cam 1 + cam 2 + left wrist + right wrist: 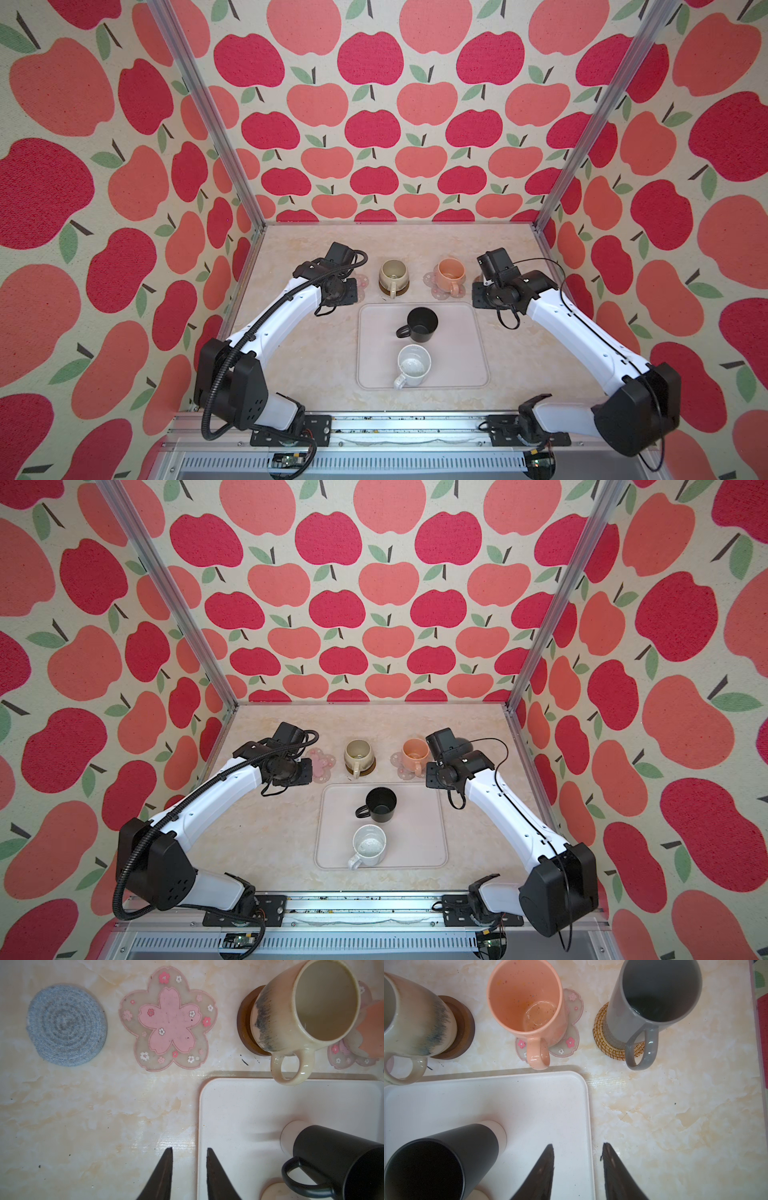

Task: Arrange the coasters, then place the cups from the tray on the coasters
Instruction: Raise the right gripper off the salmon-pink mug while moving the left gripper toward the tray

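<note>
The tray (457, 353) holds the black mug (422, 324) and the white mug (413, 365). Behind it, the cream mug (392, 274) stands on the brown wooden coaster (246, 1028), the peach mug (451, 272) on a pink flower coaster (571, 1041), and the tall grey mug (652, 1001) on the rattan coaster (604, 1036). A second pink flower coaster (168, 1020) and the grey crocheted coaster (66, 1024) lie bare. My left gripper (189, 1149) hangs open over the tray's left edge, my right gripper (578, 1147) open over its right edge. Both are empty.
Apple-patterned walls and metal posts close in the marble tabletop on three sides. In both top views my right arm's wrist (498, 274) covers the grey mug, and my left arm's wrist (332, 282) covers the grey crocheted coaster.
</note>
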{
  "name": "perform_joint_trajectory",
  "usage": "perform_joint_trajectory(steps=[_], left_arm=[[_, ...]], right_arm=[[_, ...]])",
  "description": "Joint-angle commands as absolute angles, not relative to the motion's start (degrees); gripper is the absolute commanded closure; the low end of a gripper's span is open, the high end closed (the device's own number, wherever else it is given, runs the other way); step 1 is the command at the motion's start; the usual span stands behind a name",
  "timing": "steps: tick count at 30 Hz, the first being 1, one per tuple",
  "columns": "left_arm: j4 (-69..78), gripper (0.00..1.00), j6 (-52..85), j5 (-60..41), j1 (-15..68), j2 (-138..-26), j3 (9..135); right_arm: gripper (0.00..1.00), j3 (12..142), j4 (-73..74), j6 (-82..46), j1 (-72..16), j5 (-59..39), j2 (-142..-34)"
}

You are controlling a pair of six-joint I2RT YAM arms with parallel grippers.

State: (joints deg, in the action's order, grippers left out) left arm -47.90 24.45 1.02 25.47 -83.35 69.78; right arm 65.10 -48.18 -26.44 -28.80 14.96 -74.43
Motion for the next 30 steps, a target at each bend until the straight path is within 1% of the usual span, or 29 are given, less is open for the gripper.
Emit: perform_joint_trajectory(steps=[1, 8, 13, 20, 24, 30], left_arm=[[-51.07, 0.70, 22.63, 1.48, 26.98, -84.29, 71.93], [-53.37, 0.70, 21.11, 2.32, 30.30, -84.34, 71.66], [-52.57, 0.69, 19.77, -2.62, 30.85, -83.48, 70.75], [-51.88, 0.69, 19.51, -3.19, 31.54, -83.51, 70.20], [-50.55, 0.69, 17.16, -5.91, 33.06, -83.82, 70.14], [-49.43, 0.69, 11.26, -14.03, 37.65, -83.87, 69.41]], right_arm=[[0.58, 64.27, -50.67, -25.49, -28.81, 15.47, -72.38], [0.57, 62.93, -50.27, -25.40, -28.83, 15.26, -70.66], [0.57, 62.93, -50.03, -25.62, -28.76, 14.37, -71.32], [0.57, 60.94, -47.10, -27.89, -28.91, 14.40, -70.36], [0.57, 61.08, -46.60, -28.17, -28.83, 13.57, -70.65], [0.56, 60.40, -46.45, -28.70, -29.09, 13.26, -71.01]])
